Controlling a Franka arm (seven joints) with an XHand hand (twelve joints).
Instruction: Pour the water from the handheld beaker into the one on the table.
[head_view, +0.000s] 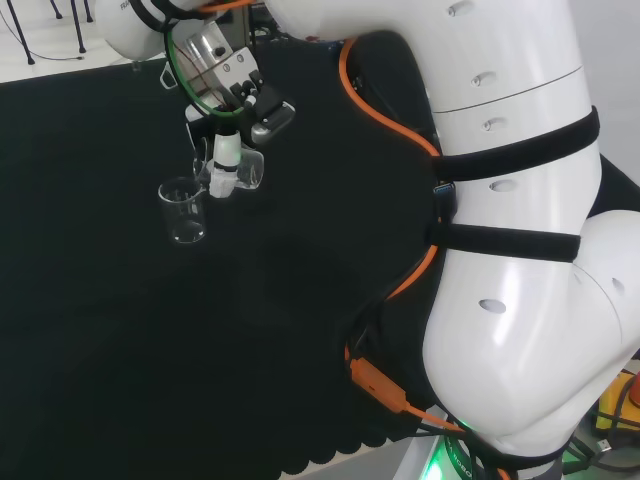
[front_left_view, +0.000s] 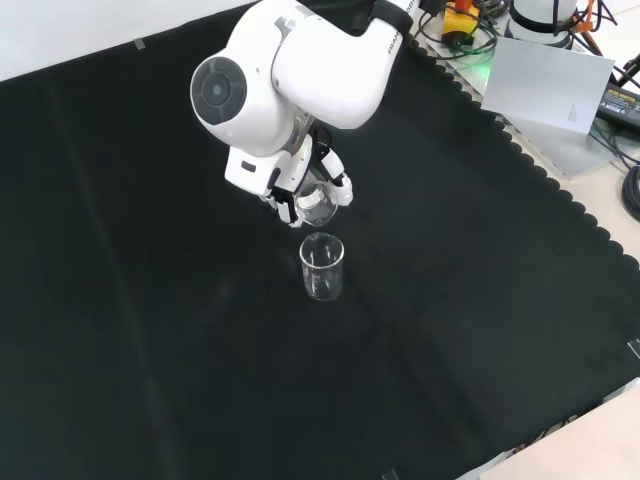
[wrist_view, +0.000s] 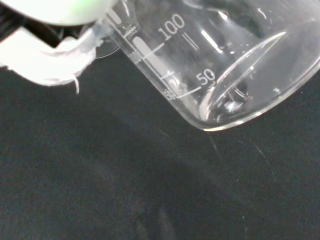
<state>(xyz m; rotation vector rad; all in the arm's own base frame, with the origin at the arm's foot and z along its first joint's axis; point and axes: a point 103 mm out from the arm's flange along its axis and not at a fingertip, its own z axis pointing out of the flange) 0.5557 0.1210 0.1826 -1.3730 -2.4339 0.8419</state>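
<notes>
1. The robot hand (front_left_view: 300, 195) has its fingers curled round the handheld beaker (front_left_view: 318, 203), tilted so its lip leans toward the target.
2. The table beaker (front_left_view: 322, 267) stands upright on the worktop (front_left_view: 150, 330), just nearer in the front view, placed to catch the stream.
3. Whether water is crossing yet is hard to tell.

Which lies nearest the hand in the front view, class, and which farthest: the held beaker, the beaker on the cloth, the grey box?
1. Held beaker, in the hand.
2. Standing beaker, just below.
3. Grey box, at the upper right.
</notes>
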